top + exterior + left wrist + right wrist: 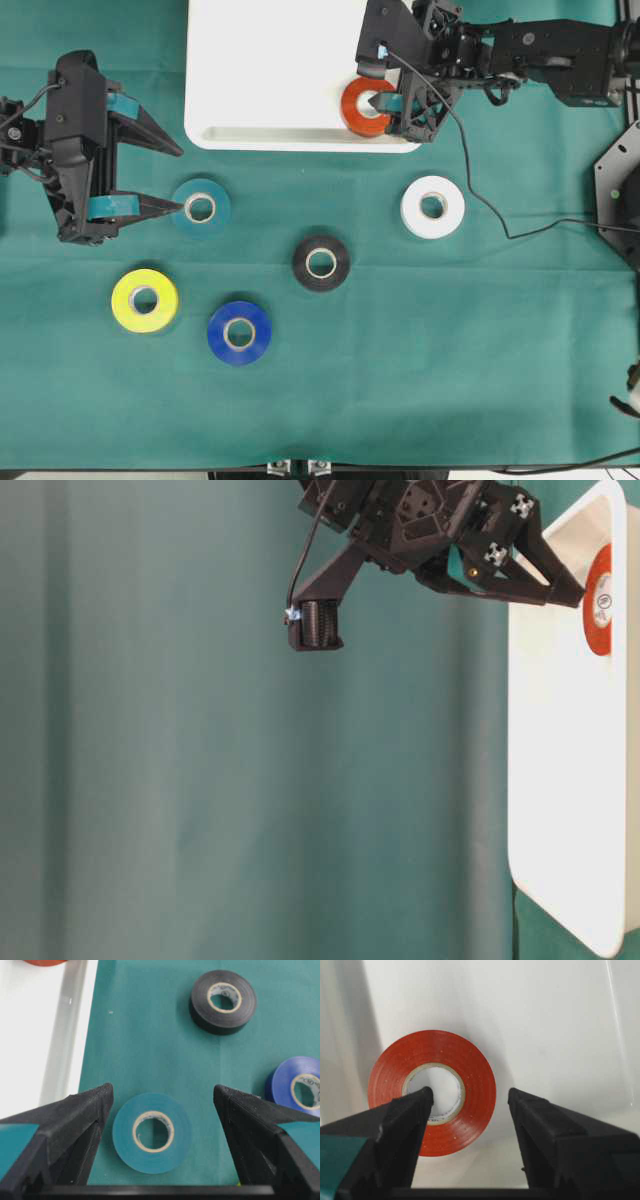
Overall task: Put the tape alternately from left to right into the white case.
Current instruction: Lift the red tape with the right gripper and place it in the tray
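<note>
Here the red roll (432,1092) (lying flat) sits under the right gripper (469,1105).

Two matte black robot arms with blocky, angular housings. Each gripper (165,180) has long tapered black fingers (75,1125) wrapped in teal tape. A thin black cable (480,205) trails from the right arm (540,55).

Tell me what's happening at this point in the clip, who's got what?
Two arms are sorting tape rolls into the white case. The red roll lies in the case's near right corner, and the right gripper stands over it with jaws open, one finger over the core, gripping nothing. The left gripper is wide open, held above and short of the teal roll on the green cloth without closing. The white, black, yellow and blue rolls lie on the cloth.
</note>
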Controlling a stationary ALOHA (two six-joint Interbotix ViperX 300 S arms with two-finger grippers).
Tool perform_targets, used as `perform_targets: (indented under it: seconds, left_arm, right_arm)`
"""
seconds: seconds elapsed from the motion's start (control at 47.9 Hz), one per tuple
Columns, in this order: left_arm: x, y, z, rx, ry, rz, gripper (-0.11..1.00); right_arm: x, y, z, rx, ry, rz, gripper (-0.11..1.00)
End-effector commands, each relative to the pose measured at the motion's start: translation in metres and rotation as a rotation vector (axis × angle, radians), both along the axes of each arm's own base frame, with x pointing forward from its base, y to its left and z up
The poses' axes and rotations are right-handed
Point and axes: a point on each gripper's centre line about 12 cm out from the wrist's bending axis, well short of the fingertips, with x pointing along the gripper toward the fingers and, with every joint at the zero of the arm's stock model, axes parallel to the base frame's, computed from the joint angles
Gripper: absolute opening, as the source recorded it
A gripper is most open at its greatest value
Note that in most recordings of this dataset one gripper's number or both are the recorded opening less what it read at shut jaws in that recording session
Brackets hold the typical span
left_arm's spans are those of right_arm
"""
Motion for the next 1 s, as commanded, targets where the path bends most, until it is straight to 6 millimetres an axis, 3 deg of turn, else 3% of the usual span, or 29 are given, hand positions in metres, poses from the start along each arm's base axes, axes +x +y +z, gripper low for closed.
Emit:
perform_targets:
  seconds: [0.0,0.209,0.48,0.981]
  left_arm:
    - [0.001,0.0,0.005,-0.002,-0.017,0.002,0.84]
    - [0.001,0.001,0.004,-0.001,-0.014,0.004,0.84]
    - [0.001,0.001,0.004,-0.001,-0.015,0.004,0.84]
    - [0.001,0.001,0.003,-0.004,-0.014,0.006,0.84]
  right_arm:
    - [0.005,0.001,0.024,-0.023,-0.068,0.008,0.68]
    - [0.003,0.01,0.046,-0.04,-0.126,0.029,0.68]
    - [-0.001,0.027,0.06,-0.048,-0.162,0.072,0.68]
    - [0.005,0.086,0.068,-0.038,-0.195,0.24,0.68]
